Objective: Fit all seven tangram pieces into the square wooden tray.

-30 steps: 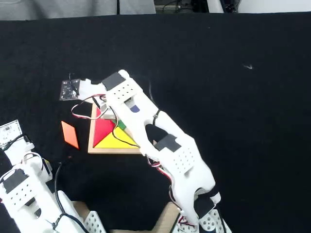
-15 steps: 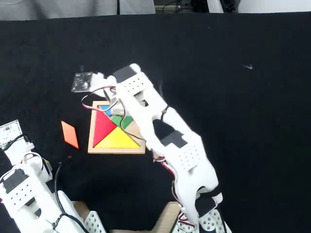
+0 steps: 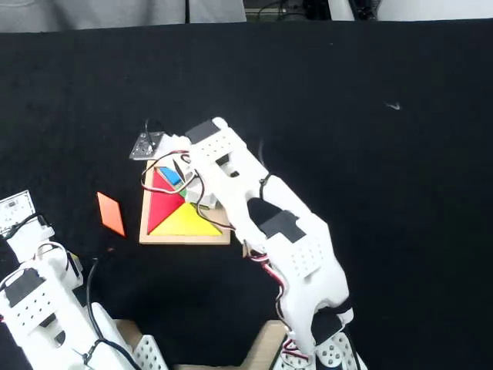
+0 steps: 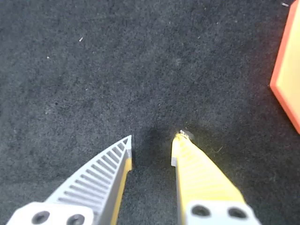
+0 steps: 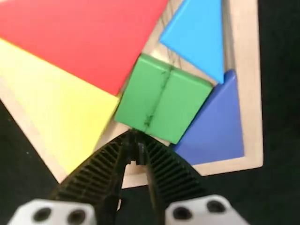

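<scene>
Wooden tray (image 3: 185,239) half hidden beneath right gripper (image 5: 135,141), clenched empty; left gripper (image 4: 154,140) parted

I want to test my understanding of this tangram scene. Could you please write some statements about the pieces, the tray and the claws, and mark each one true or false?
1. The orange parallelogram piece lies on the black table, outside the square wooden tray. True.
2. The green square piece lies on the table beside the tray. False: it is inside the tray, between the red triangle piece and the dark blue triangle piece.
3. The left claw is open and holds nothing. True.
4. The yellow triangle piece is held in the left claw. False: it lies in the tray, next to the red triangle piece.
</scene>
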